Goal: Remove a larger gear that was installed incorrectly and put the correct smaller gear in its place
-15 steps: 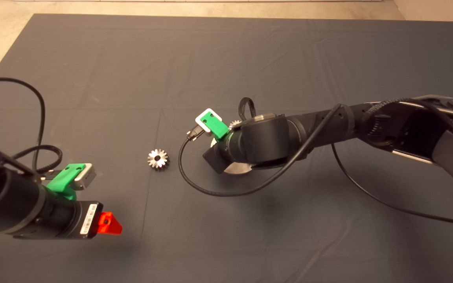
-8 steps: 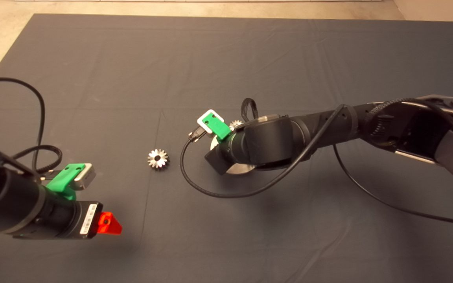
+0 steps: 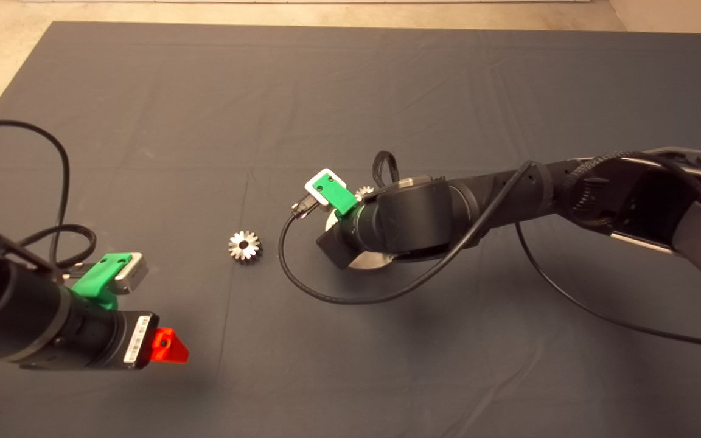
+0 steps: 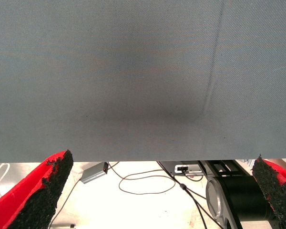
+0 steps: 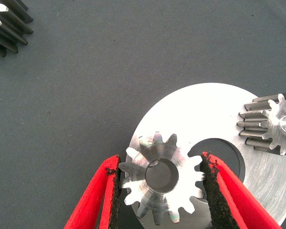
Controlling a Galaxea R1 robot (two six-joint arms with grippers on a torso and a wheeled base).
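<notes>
In the right wrist view my right gripper (image 5: 159, 164) is shut on the larger gear (image 5: 159, 179), a bright silver gear with a dark centre hole. Both black pads (image 5: 115, 191) press its teeth. The gear stands over the edge of a round silver plate (image 5: 214, 109); whether it is raised off the plate I cannot tell. The smaller gear (image 3: 244, 246) lies alone on the mat left of the plate, its dark-sided teeth (image 5: 5, 24) also showing in the right wrist view. My left gripper (image 3: 171, 348) waits open at the lower left.
Another small gear (image 5: 271, 124) sits on a pin on the plate, beside the plate's round centre hole (image 5: 217, 148). The right wrist (image 3: 399, 222) covers most of the plate (image 3: 369, 263). A black cable (image 3: 338, 297) loops onto the mat in front of it.
The right arm shifted slightly to the right a second ago and has held still since. The left arm and the gear on the mat have not moved.
</notes>
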